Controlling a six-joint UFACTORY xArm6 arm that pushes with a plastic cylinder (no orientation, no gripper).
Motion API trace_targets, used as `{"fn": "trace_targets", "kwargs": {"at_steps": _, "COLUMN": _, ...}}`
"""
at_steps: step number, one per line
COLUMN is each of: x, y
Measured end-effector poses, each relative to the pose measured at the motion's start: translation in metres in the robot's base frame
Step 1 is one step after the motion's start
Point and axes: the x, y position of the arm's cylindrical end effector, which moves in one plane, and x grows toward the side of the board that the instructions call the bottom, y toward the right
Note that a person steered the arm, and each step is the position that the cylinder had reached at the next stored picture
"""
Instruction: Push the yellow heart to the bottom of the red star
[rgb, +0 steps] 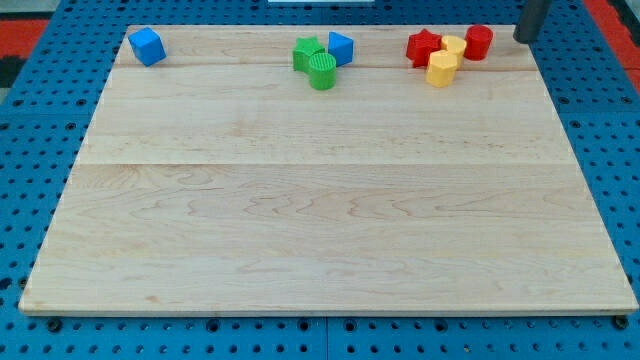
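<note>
The red star (423, 46) lies near the view's top right of the wooden board (320, 220). A yellow block (454, 45) touches its right side, and a second yellow block (441, 68) sits just below and right of the star. I cannot tell which of the two is the heart. A red round block (479, 42) stands right of the upper yellow block. My tip (525, 39) is at the board's top right corner, right of the red round block and apart from it.
A blue block (147, 46) sits at the view's top left. Two green blocks (315, 62) and a blue block (341, 47) cluster at the top middle. Blue pegboard surrounds the board.
</note>
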Motion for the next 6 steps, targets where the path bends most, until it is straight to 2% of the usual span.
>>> {"fn": "trace_targets", "kwargs": {"at_steps": 1, "x": 0.012, "y": -0.029}}
{"fn": "trace_targets", "kwargs": {"at_steps": 2, "x": 0.010, "y": -0.010}}
{"fn": "trace_targets", "kwargs": {"at_steps": 3, "x": -0.026, "y": 0.018}}
{"fn": "trace_targets", "kwargs": {"at_steps": 4, "x": -0.021, "y": -0.016}}
{"fn": "trace_targets", "kwargs": {"at_steps": 5, "x": 0.013, "y": -0.094}}
{"fn": "trace_targets", "kwargs": {"at_steps": 6, "x": 0.043, "y": -0.137}}
